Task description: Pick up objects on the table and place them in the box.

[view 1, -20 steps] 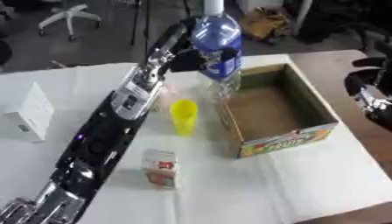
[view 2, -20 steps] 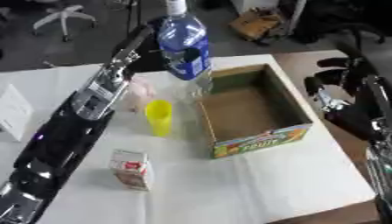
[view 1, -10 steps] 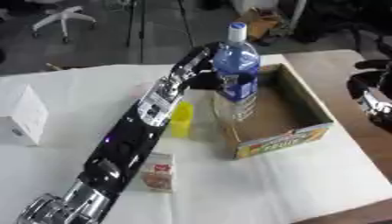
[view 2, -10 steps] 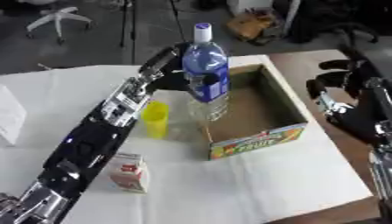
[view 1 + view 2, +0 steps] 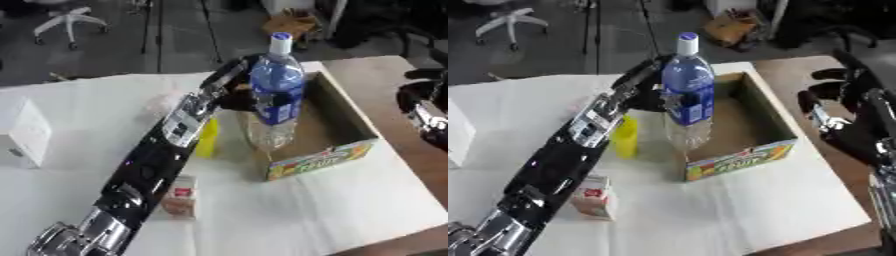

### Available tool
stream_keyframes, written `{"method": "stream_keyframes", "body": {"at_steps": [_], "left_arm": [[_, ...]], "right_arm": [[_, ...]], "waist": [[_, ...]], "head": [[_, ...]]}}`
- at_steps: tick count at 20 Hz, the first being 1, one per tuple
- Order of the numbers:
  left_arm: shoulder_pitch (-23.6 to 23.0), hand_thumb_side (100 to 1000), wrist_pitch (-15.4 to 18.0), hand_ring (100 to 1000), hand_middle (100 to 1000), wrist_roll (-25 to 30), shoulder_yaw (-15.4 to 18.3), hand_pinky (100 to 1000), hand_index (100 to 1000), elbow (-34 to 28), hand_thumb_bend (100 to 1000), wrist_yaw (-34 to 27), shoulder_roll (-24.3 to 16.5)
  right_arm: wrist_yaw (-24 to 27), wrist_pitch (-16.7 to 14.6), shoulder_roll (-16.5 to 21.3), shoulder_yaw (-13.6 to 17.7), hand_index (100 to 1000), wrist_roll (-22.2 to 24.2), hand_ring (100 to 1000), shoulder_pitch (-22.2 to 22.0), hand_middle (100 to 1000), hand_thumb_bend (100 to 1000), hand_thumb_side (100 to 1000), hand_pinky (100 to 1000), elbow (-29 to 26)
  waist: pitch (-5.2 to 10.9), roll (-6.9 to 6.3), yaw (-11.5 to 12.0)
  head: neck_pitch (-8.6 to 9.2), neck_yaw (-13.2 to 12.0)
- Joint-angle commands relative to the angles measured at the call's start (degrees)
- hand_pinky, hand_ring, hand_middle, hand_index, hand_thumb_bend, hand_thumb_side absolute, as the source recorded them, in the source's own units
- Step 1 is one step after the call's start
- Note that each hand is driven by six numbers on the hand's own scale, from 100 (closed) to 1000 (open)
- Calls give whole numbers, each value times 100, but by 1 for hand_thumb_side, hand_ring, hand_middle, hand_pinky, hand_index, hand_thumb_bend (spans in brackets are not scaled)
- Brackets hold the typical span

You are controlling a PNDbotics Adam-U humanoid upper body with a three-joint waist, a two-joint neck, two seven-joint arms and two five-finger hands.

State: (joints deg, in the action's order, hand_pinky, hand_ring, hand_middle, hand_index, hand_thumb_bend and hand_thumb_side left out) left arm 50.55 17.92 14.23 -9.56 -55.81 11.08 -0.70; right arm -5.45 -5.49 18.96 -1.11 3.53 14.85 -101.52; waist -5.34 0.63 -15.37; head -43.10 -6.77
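The left hand is gripping a plastic bottle with a blue label and white cap, its fingers curling round the middle of the bottle from behind. The bottle is standing upright and its bottom is hanging over the near left wall of the cardboard box, probably because the arm is bringing it in over the rim. The bottle is taller than the box. A yellow cup and a small carton are waiting on the white-covered table, beside the arm. The right hand is resting open at the right edge, its fingers spreading upward, holding nothing.
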Motion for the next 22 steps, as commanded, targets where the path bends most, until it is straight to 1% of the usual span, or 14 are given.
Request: {"method": "stream_keyframes", "body": {"at_steps": [1,8,9,10,11,12,17,18,19,20,21,22], "left_arm": [[190,497,196,770,552,-278,118,548,760,-207,478,-74,-7],[192,497,296,769,552,-934,-61,548,758,-149,477,82,29],[193,516,299,777,559,-982,-85,557,764,-136,454,106,33],[188,532,277,780,557,-970,-151,562,760,-79,422,158,43],[181,535,268,782,556,-914,-186,563,758,-26,412,217,58],[159,550,269,784,557,-838,-196,564,758,32,406,266,82],[127,553,340,785,557,-581,-114,565,759,150,404,317,121],[103,677,336,839,621,-551,-125,594,775,181,520,335,118],[72,693,340,853,642,-497,-132,602,779,224,554,374,117],[51,712,344,879,681,-445,-125,617,787,266,604,428,111],[41,716,349,888,693,-408,-109,623,789,296,625,487,108],[38,733,344,920,737,-389,-94,643,806,319,679,554,99]], "right_arm": [[39,-8,65,16,1000,22,710,88,736,432,395,759,-101],[43,-11,61,13,1000,28,710,101,736,432,395,759,-104],[44,-11,61,12,1000,28,710,101,736,432,397,759,-104],[46,-11,58,7,1000,33,710,103,735,432,395,759,-103],[48,-12,54,0,1000,39,710,107,736,432,396,759,-102],[51,-12,49,-11,1000,49,709,115,735,433,397,759,-100],[59,-11,40,-22,1000,69,709,126,735,433,397,759,-93],[59,-8,41,-18,1000,67,707,119,734,431,401,758,-89],[58,-6,43,-14,1000,64,707,109,734,431,401,758,-84],[56,-5,42,-12,1000,63,707,102,734,431,402,758,-80],[54,-5,41,-10,1000,62,707,99,734,431,402,758,-78],[54,-5,38,-8,1000,60,707,97,734,430,402,758,-77]], "waist": [[52,19,-39],[49,14,-79],[50,13,-82],[51,10,-108],[51,10,-126],[45,9,-152],[36,9,-187],[22,7,-201],[13,6,-212],[7,4,-217],[5,4,-219],[4,3,-219]], "head": [[65,-8],[67,-16],[68,-16],[75,-20],[79,-19],[82,-11],[86,-2],[91,3],[95,7],[98,11],[99,14],[100,17]]}}
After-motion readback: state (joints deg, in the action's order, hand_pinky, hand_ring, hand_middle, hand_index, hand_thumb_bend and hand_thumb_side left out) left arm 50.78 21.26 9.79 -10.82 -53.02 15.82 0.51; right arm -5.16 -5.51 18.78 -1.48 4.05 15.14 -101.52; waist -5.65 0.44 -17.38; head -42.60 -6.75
